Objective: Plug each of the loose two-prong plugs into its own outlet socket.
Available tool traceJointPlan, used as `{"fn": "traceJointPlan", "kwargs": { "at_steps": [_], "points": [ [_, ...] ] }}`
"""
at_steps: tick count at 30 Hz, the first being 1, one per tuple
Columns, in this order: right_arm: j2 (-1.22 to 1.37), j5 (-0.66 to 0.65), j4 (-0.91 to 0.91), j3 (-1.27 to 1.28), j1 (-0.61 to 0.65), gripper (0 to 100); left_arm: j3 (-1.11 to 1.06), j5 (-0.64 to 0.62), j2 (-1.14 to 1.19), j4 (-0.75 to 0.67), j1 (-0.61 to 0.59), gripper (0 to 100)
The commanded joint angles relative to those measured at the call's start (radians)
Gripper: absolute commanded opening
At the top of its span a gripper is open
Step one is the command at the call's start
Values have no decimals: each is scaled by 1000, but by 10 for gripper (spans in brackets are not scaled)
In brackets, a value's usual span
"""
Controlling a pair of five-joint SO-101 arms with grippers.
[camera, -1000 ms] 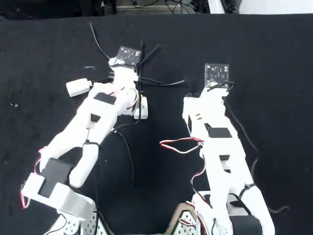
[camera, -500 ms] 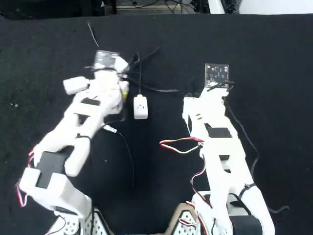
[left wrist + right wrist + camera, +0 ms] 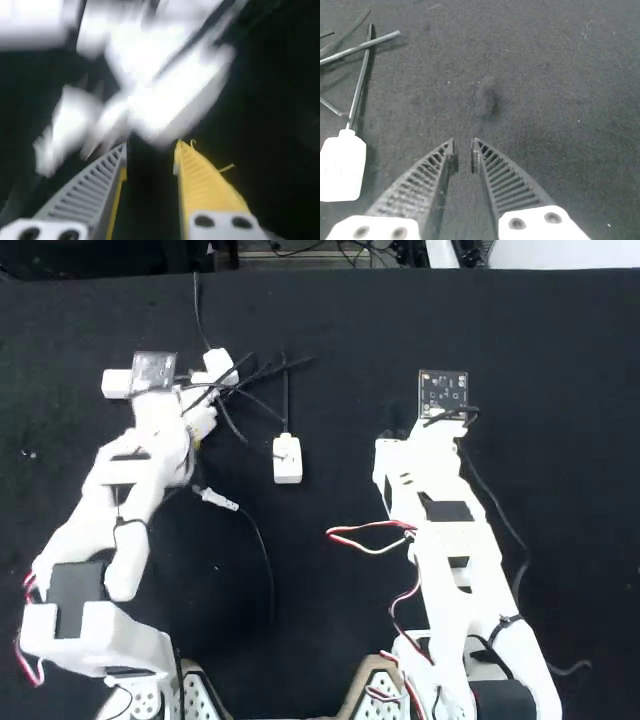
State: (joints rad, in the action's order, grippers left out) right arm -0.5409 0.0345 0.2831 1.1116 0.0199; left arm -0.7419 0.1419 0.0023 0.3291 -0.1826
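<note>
One white outlet socket [image 3: 287,459] lies on the black cloth between the arms, its black cord [image 3: 285,400] running away from me. It also lies beside my right gripper [image 3: 462,157], as the white outlet socket. That gripper is shut to a thin slit, holds nothing and hovers over bare cloth. My left gripper [image 3: 150,147] is at the far left, right up against a blurred cluster of white pieces [image 3: 160,95]. From above, a white block [image 3: 115,383] and a second white piece [image 3: 218,365] flank the left gripper [image 3: 195,410] among tangled cords.
Loose black cords [image 3: 255,375] fan out at the back left. A red and white wire [image 3: 365,535] loops off the right arm [image 3: 440,510]. Another small white connector [image 3: 218,500] lies near the left arm. The cloth's far edge runs along the back.
My left arm has swung to the left and away from the middle outlet socket. The white block and the cord tangle shifted left with it. The right arm has not moved.
</note>
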Motion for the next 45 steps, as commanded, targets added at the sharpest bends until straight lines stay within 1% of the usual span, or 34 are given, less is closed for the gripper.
{"fn": "traceJointPlan", "kwargs": {
  "at_steps": [1,4,7,9,12,15,17,22,26,28,30,33,38,40,43,45],
  "points": [
    [2,3,-25,-5,15,50,-28,28,-193,141,-51,155],
    [2,3,-25,-7,15,50,-31,28,-362,229,-48,155],
    [2,3,-25,-7,15,50,-25,20,-499,219,-48,155],
    [2,3,-25,-7,15,50,-31,-12,-545,144,-35,155],
    [2,3,-25,-7,15,50,-16,-173,-517,-34,-16,160],
    [4,3,-25,-4,15,50,47,-278,-391,-209,-2,160],
    [4,3,-25,-2,15,50,133,-301,-265,-261,12,160],
    [4,2,-25,-2,15,50,464,-299,123,-299,67,155],
    [4,2,-25,-2,15,50,769,-302,411,-292,74,155],
    [4,2,-25,-2,15,50,889,-304,528,-288,82,155],
    [4,2,-25,-2,15,50,1004,-298,624,-230,104,155],
    [4,2,-25,-5,15,50,1194,-298,744,-103,120,155],
    [4,2,-25,-4,15,50,1457,-296,968,37,127,155],
    [4,2,-25,-4,15,50,1572,-282,1017,172,119,155],
    [4,2,-25,-5,15,50,1735,-183,1042,459,114,157],
    [4,2,-25,-7,15,50,1816,-117,1062,620,117,159]
  ]
}}
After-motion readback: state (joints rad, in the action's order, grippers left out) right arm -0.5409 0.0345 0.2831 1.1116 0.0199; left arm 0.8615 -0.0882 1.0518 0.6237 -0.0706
